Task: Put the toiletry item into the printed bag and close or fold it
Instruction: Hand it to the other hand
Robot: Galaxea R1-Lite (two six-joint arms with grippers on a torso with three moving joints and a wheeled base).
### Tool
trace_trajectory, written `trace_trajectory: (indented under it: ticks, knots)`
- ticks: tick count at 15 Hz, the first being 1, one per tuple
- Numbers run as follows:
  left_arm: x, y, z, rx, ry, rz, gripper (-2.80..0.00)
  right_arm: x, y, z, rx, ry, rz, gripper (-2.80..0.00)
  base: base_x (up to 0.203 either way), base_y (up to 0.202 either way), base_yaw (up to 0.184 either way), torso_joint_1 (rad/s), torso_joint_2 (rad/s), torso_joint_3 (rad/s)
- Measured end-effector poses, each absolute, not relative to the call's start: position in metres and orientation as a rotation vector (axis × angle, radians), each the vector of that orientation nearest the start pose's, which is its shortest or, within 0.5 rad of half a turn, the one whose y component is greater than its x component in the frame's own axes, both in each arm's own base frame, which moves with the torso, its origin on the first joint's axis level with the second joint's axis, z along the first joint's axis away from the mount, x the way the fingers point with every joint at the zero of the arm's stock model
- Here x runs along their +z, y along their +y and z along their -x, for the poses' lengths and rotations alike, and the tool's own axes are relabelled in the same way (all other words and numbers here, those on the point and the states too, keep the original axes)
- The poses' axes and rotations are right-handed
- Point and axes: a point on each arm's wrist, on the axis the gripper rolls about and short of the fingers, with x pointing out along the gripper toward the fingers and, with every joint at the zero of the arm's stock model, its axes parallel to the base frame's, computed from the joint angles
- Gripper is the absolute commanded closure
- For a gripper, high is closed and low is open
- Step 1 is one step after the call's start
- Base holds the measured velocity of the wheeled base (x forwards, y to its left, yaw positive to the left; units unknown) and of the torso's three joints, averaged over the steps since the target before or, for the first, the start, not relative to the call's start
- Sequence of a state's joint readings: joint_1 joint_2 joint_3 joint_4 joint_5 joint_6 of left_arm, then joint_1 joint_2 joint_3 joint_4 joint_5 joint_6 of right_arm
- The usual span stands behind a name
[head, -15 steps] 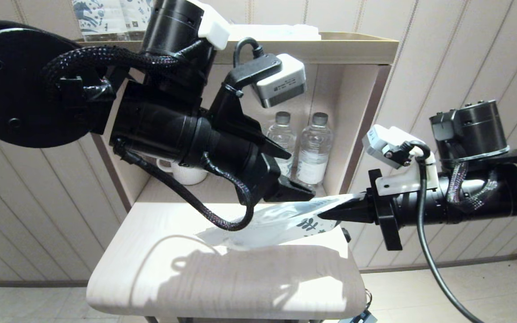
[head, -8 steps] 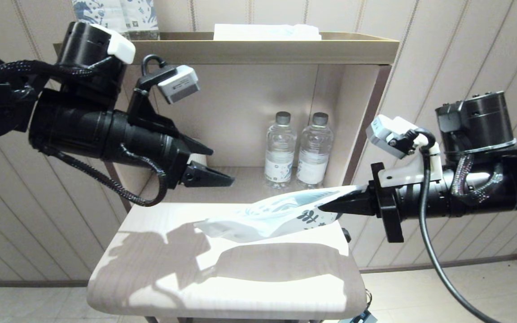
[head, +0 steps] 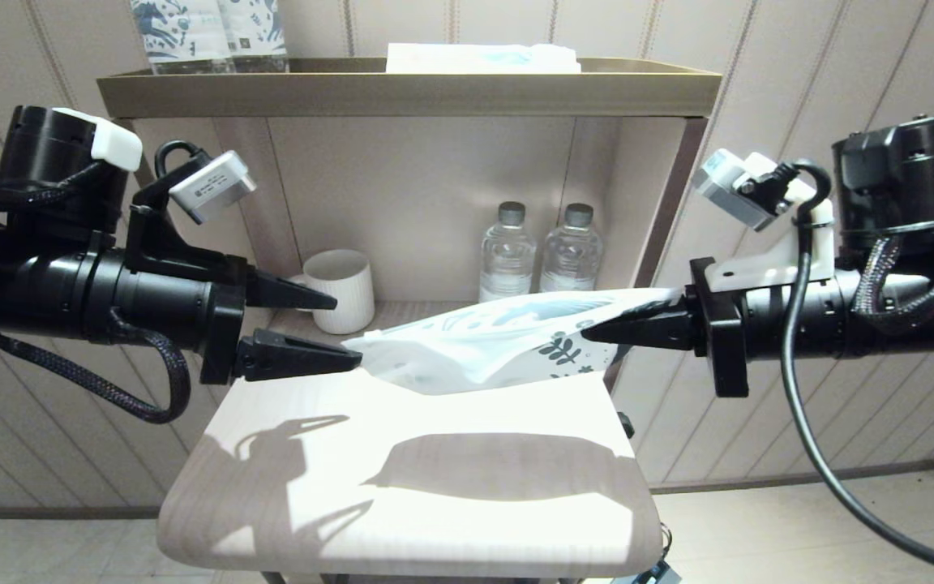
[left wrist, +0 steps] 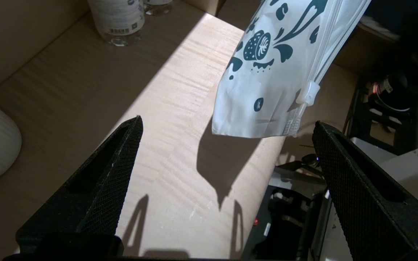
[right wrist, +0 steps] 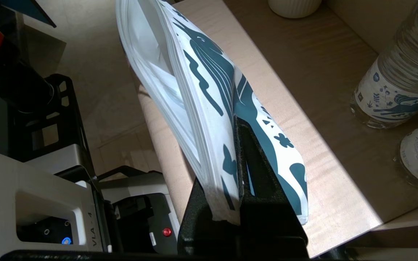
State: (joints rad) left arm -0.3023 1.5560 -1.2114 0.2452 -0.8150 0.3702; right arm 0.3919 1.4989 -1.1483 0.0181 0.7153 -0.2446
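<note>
Since the earlier frames, the left gripper (head: pixel 337 331) had been drawn back toward the robot's left and lowered, and the printed bag (head: pixel 491 345) had been raised clear of the table (head: pixel 402 503). The bag was held stretched above the table, in front of the open shelf unit (head: pixel 410 85). Its leaf-printed end was pinched between the pressed-together fingers of the right gripper (head: pixel 589 331), as was confirmed in the right wrist view, where the bag (right wrist: pixel 201 105) was seen clamped edge-on between the black fingers (right wrist: pixel 256 174). The left gripper's fingers were spread wide, with the bag's free end just beside the lower fingertip (head: pixel 349 358); in the left wrist view the bag (left wrist: pixel 278 69) was seen hanging apart from both fingers (left wrist: pixel 111 174), its zip slider (left wrist: pixel 307 95) visible along one edge. Whether the fingertip touched the bag could not be told. Inside the shelf, a white ribbed cup (head: pixel 341 289) and two water bottles (head: pixel 538 253) were seen standing.
</note>
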Motion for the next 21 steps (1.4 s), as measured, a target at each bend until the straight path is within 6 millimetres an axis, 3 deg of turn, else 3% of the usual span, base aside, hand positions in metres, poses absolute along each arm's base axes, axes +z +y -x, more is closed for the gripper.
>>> trace_trajectory:
  ticks: [7, 16, 21]
  knots:
    - [0.246, -0.102, -0.253, -1.297, 0.318, -0.143, -2.8, 0.282, 0.118, -0.232, 1.184, 0.227, 0.135, 0.0, 0.0, 0.0, 0.0, 0.0, 0.0, 0.0]
    - [0.23, -0.117, -0.261, -1.345, 0.281, -0.176, -2.8, 0.276, 0.124, -0.242, 1.228, 0.263, 0.093, 0.0, 0.0, 0.0, 0.0, 0.0, 0.0, 0.0]
    - [0.219, -0.116, -0.255, -1.417, 0.148, -0.303, -2.8, 0.271, 0.125, -0.249, 1.277, 0.3, 0.04, 0.0, 0.0, 0.0, 0.0, 0.0, 0.0, 0.0]
